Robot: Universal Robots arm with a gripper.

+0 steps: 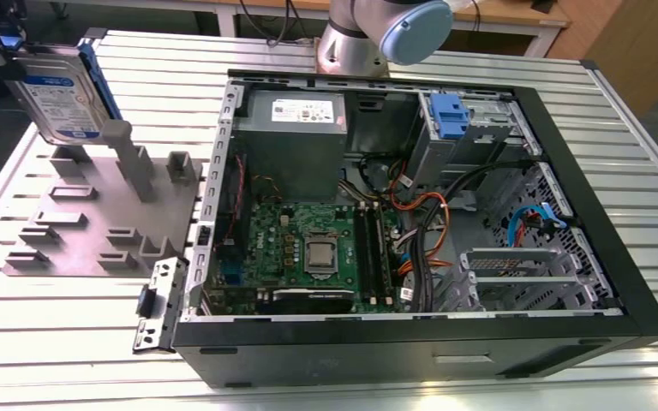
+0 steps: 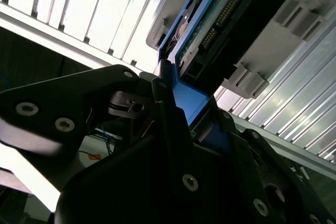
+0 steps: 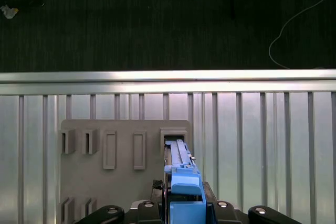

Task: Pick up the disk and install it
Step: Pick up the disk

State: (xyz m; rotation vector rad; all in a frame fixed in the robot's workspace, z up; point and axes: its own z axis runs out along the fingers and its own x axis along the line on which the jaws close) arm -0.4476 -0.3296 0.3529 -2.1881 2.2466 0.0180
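Above the grey stand (image 1: 78, 244) at the exterior view's left, the disk (image 1: 64, 94) hangs upright, the tool (image 3: 185, 199) clamped on its blue top edge. A skewed lift could have jammed it or dragged the stand.

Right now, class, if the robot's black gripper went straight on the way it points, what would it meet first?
The gripper would meet the silver hard drive in a blue plastic carrier, which sits clamped between its jaws; beyond it, apparently, the slotted grey holder plate.
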